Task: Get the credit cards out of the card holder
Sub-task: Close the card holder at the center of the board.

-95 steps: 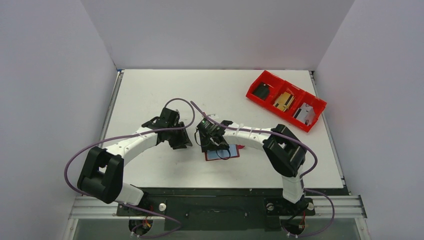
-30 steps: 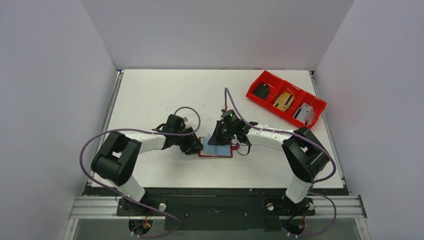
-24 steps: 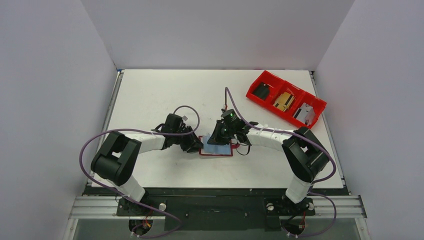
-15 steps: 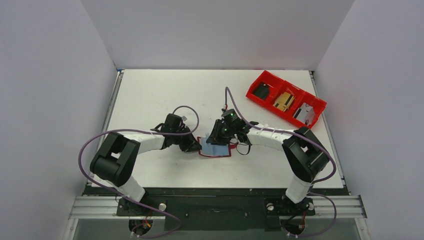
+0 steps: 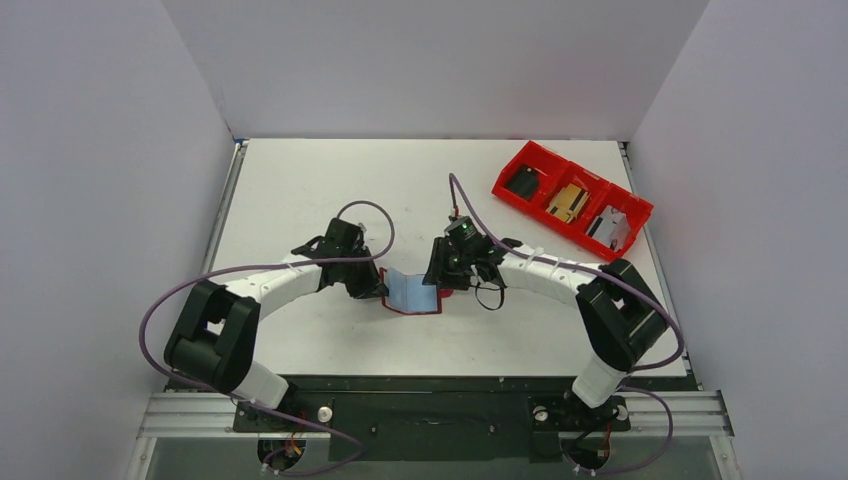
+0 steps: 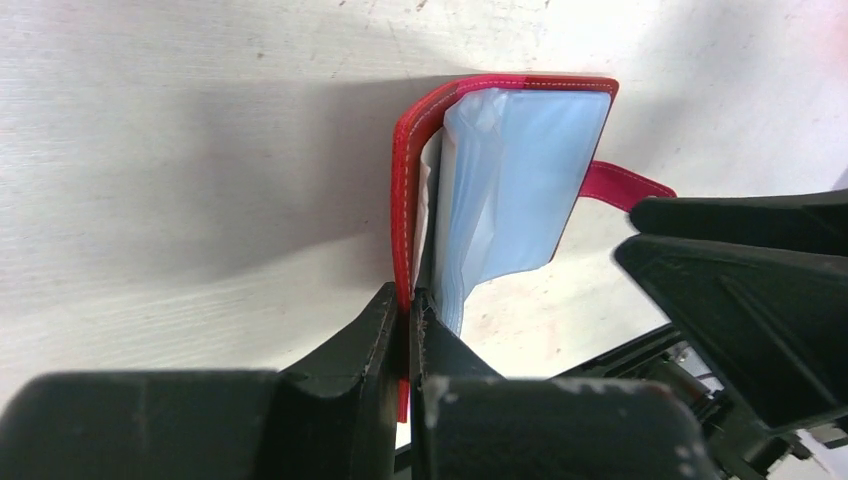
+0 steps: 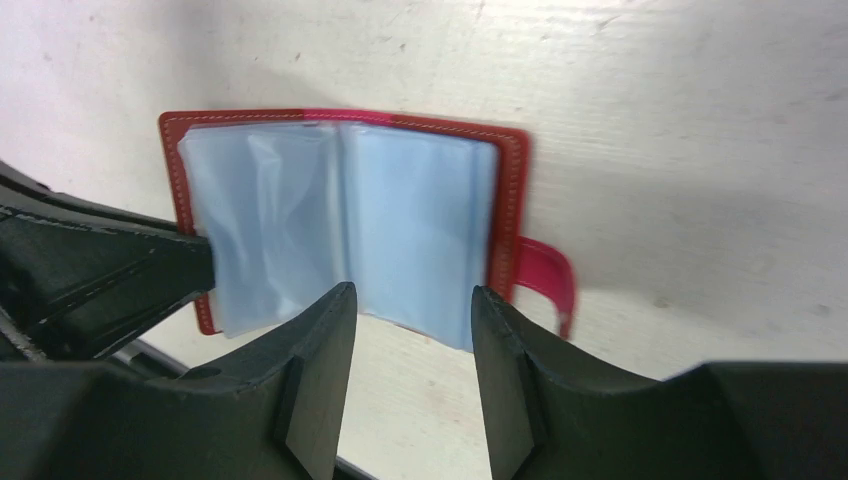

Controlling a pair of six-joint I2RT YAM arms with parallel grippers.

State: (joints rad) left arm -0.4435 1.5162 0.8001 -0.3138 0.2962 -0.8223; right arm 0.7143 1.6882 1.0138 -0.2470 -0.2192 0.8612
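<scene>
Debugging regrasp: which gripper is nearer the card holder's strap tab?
Right. Right gripper hovers open beside the strap tab; left gripper is clamped on the opposite cover of the card holder.

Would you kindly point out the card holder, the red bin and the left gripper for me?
card holder [image 7: 345, 225], right wrist view, on the clear sleeves at its middle fold.
red bin [image 5: 592, 176], top view, on its far rim.
left gripper [image 6: 408, 300], left wrist view, between the jaws pinching the red cover.

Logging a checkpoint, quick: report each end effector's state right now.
Left end effector: closed, pinching the card holder by its cover.
Right end effector: open, holding nothing.
</scene>
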